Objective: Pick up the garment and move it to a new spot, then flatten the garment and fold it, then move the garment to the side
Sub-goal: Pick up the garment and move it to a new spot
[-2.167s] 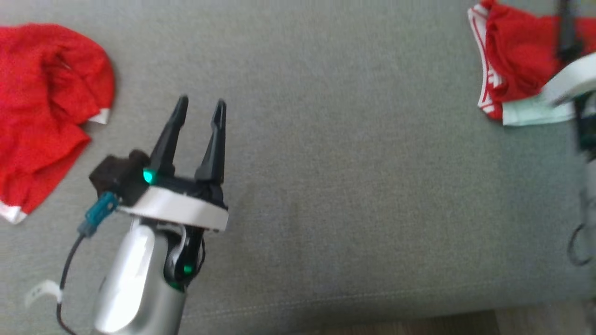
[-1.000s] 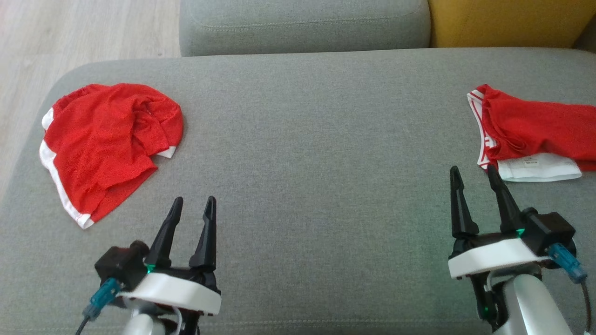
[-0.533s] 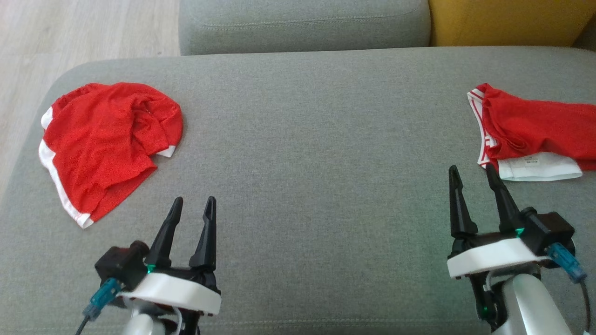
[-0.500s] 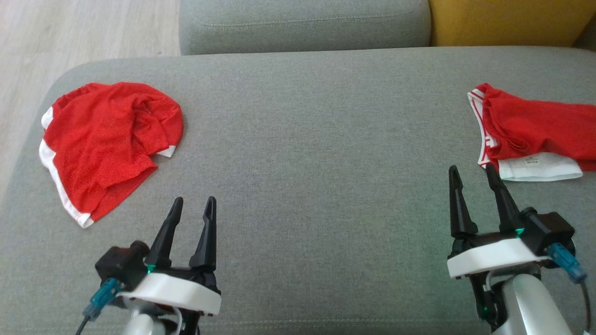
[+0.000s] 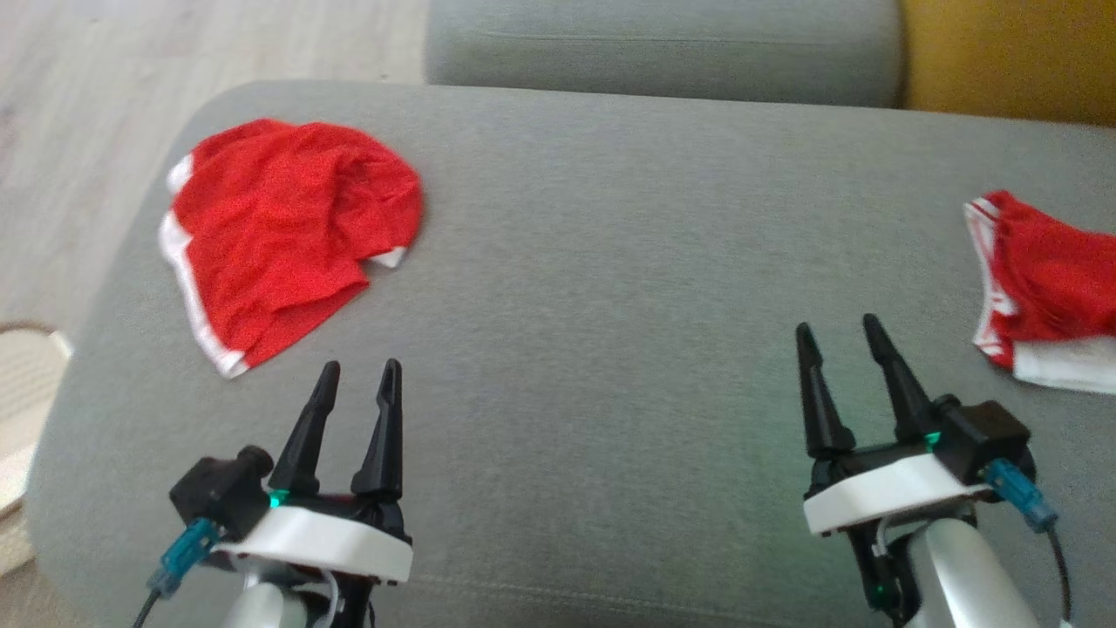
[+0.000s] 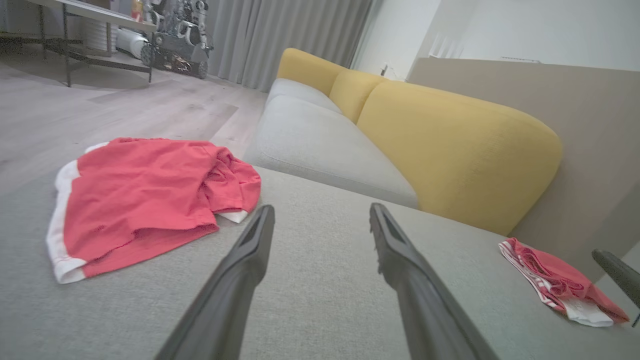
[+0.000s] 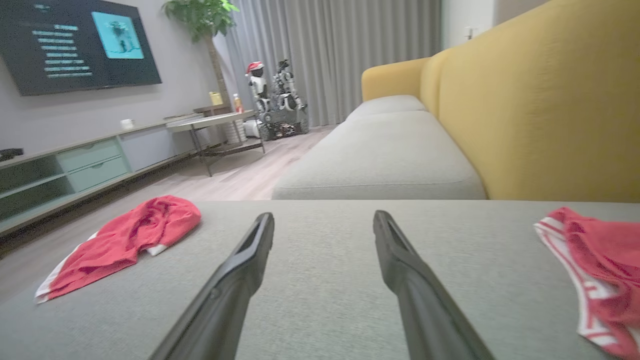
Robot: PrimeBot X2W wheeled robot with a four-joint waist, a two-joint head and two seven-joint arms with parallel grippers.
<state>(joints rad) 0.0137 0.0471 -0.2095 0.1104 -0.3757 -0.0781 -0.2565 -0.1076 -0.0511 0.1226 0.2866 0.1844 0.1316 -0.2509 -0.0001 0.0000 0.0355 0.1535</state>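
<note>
both jaws are hovering open and empty short of the crumpled red shorts (image 5: 288, 227), and I'm expecting a one-layer pinch to be dragging them bunched across the couch (image 5: 610, 262)

No wording could be read. The wall screen (image 7: 75, 42) carried a column of pale lines beside a bright blue panel (plainly text, yet too small and blurred to make out). The white band (image 5: 1068, 366) on the right-hand garment (image 5: 1055, 279) was blurred too.
</note>
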